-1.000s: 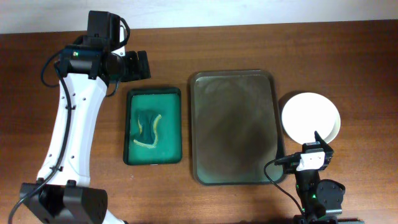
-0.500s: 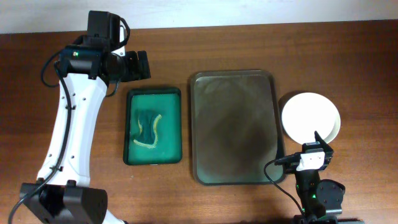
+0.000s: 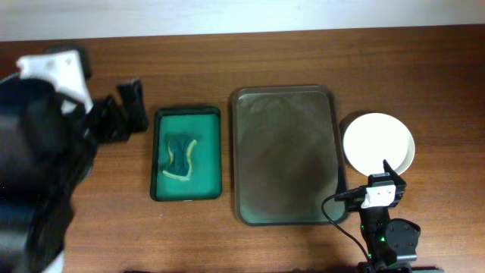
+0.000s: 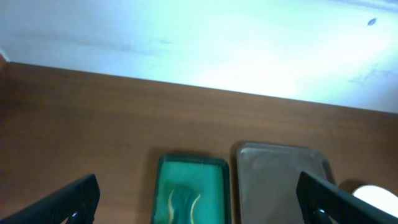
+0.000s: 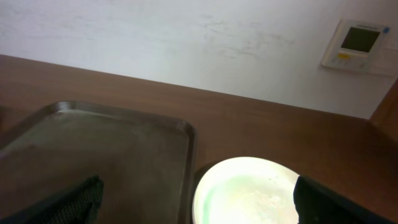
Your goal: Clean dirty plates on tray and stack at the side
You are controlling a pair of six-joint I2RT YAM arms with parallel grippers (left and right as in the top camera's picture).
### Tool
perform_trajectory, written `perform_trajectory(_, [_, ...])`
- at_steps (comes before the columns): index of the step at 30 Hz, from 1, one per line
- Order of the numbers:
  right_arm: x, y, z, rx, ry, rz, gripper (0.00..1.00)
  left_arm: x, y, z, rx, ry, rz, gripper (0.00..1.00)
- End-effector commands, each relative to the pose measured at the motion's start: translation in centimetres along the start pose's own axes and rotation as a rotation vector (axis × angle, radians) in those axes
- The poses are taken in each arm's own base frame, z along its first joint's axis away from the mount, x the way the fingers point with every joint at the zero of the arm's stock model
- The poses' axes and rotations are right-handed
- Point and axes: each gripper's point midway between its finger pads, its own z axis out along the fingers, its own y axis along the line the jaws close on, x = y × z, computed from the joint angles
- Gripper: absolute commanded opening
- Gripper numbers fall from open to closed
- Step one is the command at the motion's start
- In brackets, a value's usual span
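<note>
A white plate (image 3: 379, 142) lies on the table right of the empty grey metal tray (image 3: 284, 152). In the right wrist view the plate (image 5: 249, 190) is low and right of the tray (image 5: 93, 149). My right gripper (image 3: 388, 173) is open and empty, just near of the plate; its fingers (image 5: 198, 186) frame the bottom corners. My left gripper (image 3: 127, 110) is open and empty, raised high at the left and blurred. Its wrist view (image 4: 198, 186) looks down on the tray (image 4: 280, 177) and a sliver of the plate (image 4: 376, 196).
A green tray (image 3: 188, 112) holding a dark green cloth with pale yellow strips (image 3: 180, 155) sits left of the metal tray, and it also shows in the left wrist view (image 4: 163, 186). A white wall runs along the table's far edge.
My left arm has swung left and risen towards the overhead camera, now large and blurred. The right arm, plate and trays have not moved.
</note>
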Motion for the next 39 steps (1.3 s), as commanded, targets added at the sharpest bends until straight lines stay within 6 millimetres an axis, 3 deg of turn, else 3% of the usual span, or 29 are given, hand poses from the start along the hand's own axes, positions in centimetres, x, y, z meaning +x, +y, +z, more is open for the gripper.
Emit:
perform_trajectory(1, [0.2,0.1,0.0,-0.002,0.001,0.0,0.98,2.0,1.4,-3.0,-0.051,0.031,-0.003,0.99])
perform_trajectory(3, [0.2,0.1,0.0,-0.002,0.001,0.0,0.98,5.0,2.2,-4.8,-0.07,0.113,0.004,0.99])
perform_trajectory(7, [0.2,0.1,0.0,-0.002,0.001,0.0,0.98,8.6,3.2,-6.4,-0.087,0.169,0.008,1.0])
perform_trajectory(12, [0.2,0.1,0.0,-0.002,0.001,0.0,0.98,15.3,4.5,-5.3,-0.086,0.214,0.01,1.0])
perform_trajectory(14, [0.2,0.1,0.0,-0.002,0.001,0.0,0.98,16.8,4.3,-4.0,-0.044,0.155,0.002,0.99])
perform_trajectory(17, [0.2,0.1,0.0,-0.002,0.001,0.0,0.98,16.7,2.7,-2.4,0.086,-0.031,-0.008,0.99])
perform_trajectory(20, [0.2,0.1,0.0,-0.002,0.001,0.0,0.98,14.2,1.0,-2.4,0.217,-0.311,-0.002,0.99])
perform_trajectory(24, [0.2,0.1,0.0,-0.002,0.001,0.0,0.98,11.1,-0.3,-4.7,0.337,-0.654,0.019,0.99])
perform_trajectory(29, [0.2,0.1,0.0,-0.002,0.001,0.0,0.98,11.1,-0.2,-6.7,0.394,-0.931,0.029,0.99])
perform_trajectory(31, [0.2,0.1,0.0,-0.002,0.001,0.0,0.98,12.1,0.1,-5.4,0.394,-0.954,0.03,0.99])
perform_trajectory(34, [0.2,0.1,0.0,-0.002,0.001,0.0,0.98,15.1,1.2,-0.6,0.341,-0.858,0.024,0.99])
perform_trajectory(36, [0.2,0.1,0.0,-0.002,0.001,0.0,0.98,16.6,2.0,1.4,0.307,-0.813,0.019,0.99])
perform_trajectory(37, [0.2,0.1,0.0,-0.002,0.001,0.0,0.98,18.7,3.4,4.0,0.247,-0.753,0.005,0.99])
perform_trajectory(39, [0.2,0.1,0.0,-0.002,0.001,0.0,0.98,20.2,4.1,5.6,0.219,-0.704,-0.004,0.99])
